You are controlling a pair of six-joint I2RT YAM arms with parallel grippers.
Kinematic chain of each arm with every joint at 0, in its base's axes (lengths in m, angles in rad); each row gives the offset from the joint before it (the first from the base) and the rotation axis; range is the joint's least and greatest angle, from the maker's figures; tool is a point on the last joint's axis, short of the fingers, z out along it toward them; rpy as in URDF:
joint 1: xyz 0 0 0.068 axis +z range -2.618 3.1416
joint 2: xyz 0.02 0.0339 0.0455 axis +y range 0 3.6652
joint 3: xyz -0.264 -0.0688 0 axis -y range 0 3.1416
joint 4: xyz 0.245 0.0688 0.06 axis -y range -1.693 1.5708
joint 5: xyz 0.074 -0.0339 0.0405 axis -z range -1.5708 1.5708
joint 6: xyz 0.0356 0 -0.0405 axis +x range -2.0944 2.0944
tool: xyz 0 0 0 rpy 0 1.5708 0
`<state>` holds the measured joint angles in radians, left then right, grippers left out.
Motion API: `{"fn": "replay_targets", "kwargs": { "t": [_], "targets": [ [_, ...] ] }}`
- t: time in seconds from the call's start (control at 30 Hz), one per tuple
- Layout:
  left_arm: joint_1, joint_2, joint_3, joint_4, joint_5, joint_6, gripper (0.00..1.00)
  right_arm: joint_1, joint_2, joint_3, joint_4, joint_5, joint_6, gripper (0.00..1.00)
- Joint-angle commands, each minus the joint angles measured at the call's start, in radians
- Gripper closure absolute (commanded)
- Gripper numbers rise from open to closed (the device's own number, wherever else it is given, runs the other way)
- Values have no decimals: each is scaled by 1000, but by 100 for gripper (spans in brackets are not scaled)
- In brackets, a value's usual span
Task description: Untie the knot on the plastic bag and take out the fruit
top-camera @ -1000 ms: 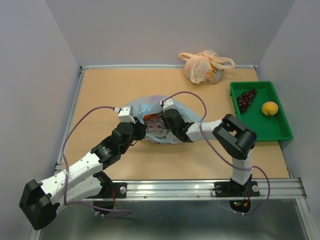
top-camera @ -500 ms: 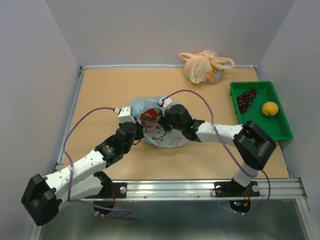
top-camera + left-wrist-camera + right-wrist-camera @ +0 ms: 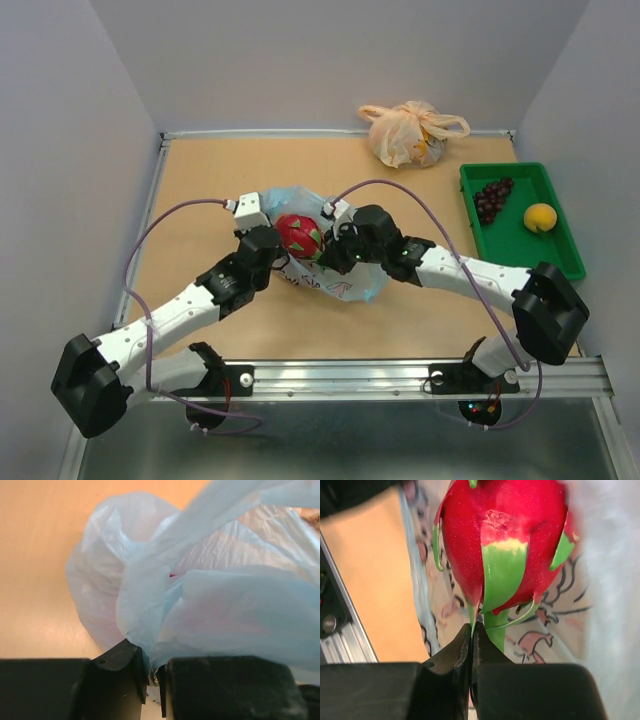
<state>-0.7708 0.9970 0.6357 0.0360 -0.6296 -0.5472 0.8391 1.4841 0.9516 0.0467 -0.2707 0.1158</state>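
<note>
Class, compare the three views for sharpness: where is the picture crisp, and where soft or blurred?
Top external: evenly lit, sharp across the table. Left wrist: the plastic bag looks soft and hazy up close. Right wrist: the dragon fruit is crisp, the bag at right blurred.

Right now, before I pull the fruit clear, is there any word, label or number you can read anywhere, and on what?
No text reads clearly in any view.
On the blue bag: a cartoon print in dark lines with reddish marks; any lettering is too blurred and crumpled to read.
On the dragon fruit, the orange bag and the green tray: no label or sticker visible.
</note>
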Motion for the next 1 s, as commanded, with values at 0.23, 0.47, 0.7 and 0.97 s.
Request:
{"fn": "replay_targets", "kwargs": {
  "t": [0.23, 0.47, 0.7, 0.97],
  "targets": [
    [65, -14, 137, -21, -94, 96, 80, 5, -58, -93, -87, 5, -36, 100],
    [64, -54, 81, -10, -38, 87, 80, 6, -165, -77, -87, -37, -39, 100],
    [65, -40, 111, -35, -22, 113, 80, 6, -291, -21, -80, -114, -57, 100],
    [70, -32, 177, -79, -19, 257, 80, 6, -444, -30, 1, -30, -41, 100]
  ]
}}
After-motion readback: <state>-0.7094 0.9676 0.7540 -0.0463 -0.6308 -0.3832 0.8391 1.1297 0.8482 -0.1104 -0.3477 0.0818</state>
